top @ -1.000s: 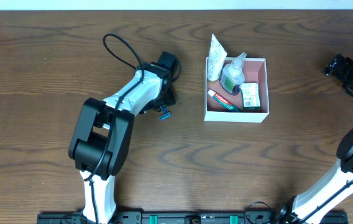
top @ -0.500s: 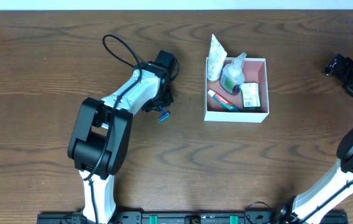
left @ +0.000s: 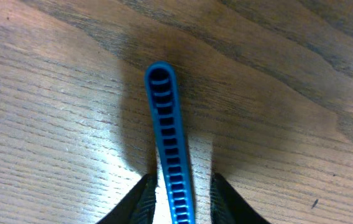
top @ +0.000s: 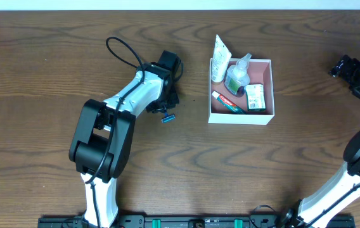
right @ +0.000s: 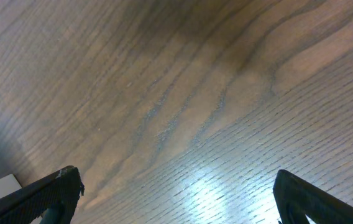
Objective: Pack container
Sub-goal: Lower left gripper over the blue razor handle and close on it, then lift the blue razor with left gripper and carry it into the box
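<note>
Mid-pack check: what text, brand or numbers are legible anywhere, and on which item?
Only one brand name legible, in the overhead view.
On the soap packet in the container: printing, too small to read.
On the toothpaste tube: red and green marking, reading 'Colgate'.
On the white tube, green bottle, blue razor: no readable print.

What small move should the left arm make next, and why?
Probably squeeze the left claw firmly onto the blue ribbed plastic handle: its fingers flank the handle on the wooden table with a sliver of gap on one side, so a lift toward the white-walled, pink-lined square container might drop it.
</note>
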